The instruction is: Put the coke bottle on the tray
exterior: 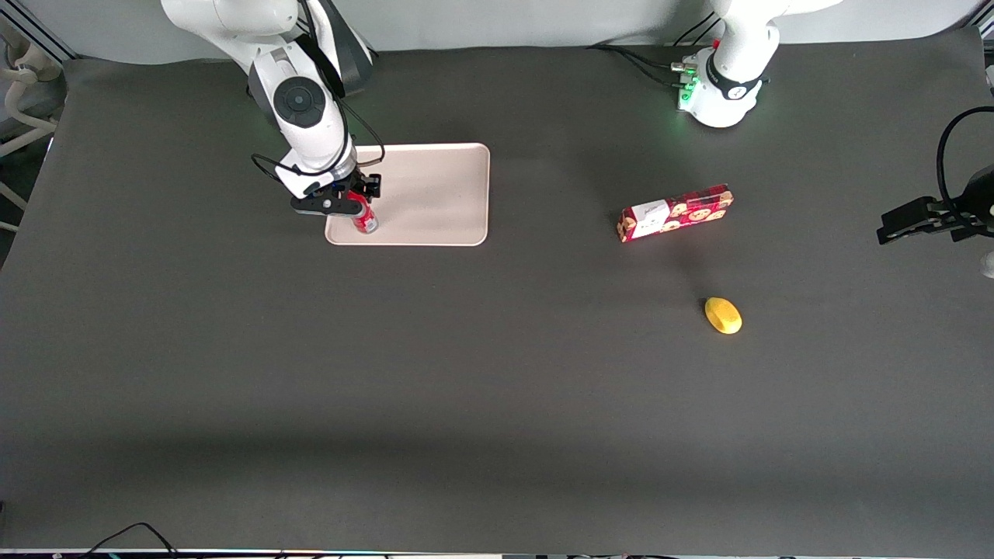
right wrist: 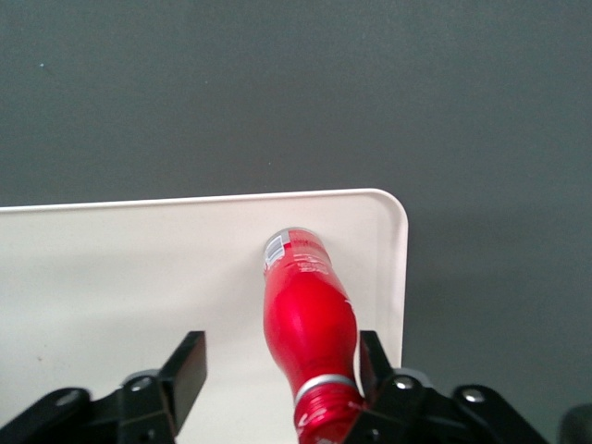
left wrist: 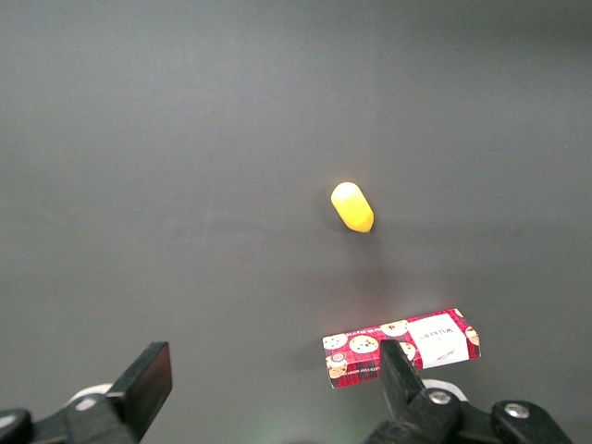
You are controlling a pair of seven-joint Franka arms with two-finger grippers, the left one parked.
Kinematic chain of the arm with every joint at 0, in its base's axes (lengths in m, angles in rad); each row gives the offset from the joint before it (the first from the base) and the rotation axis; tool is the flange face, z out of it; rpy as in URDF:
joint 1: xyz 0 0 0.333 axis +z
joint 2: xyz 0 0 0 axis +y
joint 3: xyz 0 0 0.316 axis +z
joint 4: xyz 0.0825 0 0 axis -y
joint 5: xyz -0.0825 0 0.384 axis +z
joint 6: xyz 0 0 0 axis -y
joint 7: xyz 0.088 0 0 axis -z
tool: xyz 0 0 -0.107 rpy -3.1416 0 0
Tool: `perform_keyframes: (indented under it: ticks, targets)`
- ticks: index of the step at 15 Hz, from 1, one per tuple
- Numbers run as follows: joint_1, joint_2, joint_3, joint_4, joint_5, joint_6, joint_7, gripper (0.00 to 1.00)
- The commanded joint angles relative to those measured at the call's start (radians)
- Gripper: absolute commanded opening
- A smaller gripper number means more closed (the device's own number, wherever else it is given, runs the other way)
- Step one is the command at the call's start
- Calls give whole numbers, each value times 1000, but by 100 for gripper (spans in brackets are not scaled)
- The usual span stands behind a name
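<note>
Four loose items sit on one dark surface (exterior: 497,404): one red bottle (exterior: 363,219), one pale tray (exterior: 435,194), one red cookie box (exterior: 675,213), and one yellow lemon-shaped object (exterior: 723,316). One gripper (exterior: 342,203) hangs over the tray's corner with the bottle.

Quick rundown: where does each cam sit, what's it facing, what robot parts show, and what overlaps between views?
Front: high, facing both arms across the table; shows gripper open over the tray, coke bottle on it.
Right wrist: on the working arm, looking down past its fingers at bottle and tray.
Left wrist: on the parked arm, looking down at cookie box and a yellow object.
Front shares all of these.
</note>
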Motion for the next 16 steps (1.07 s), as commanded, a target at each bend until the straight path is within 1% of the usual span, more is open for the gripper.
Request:
perform_keyframes:
  ticks: [1, 4, 6, 8, 9, 10, 12, 14, 16]
  targets:
    - [8, -34, 1, -8, 18, 8, -12, 100]
    - [8, -34, -31, 53, 18, -13, -10, 100]
    - [8, -34, -101, 123, 12, -17, -24, 100]
    - [-1, -25, -144, 196, 7, -15, -28, 100]
    - [-6, -19, -164, 234, -2, -15, -31, 100]
    - [-9, -16, -192, 274, -25, -24, -51, 100]
    - [-10, -10, -244, 358, -75, -102, -114, 100]
    - [-10, -2, -334, 449, -77, -197, -227, 100]
    - [-10, 3, -402, 530, -79, -300, -342, 100]
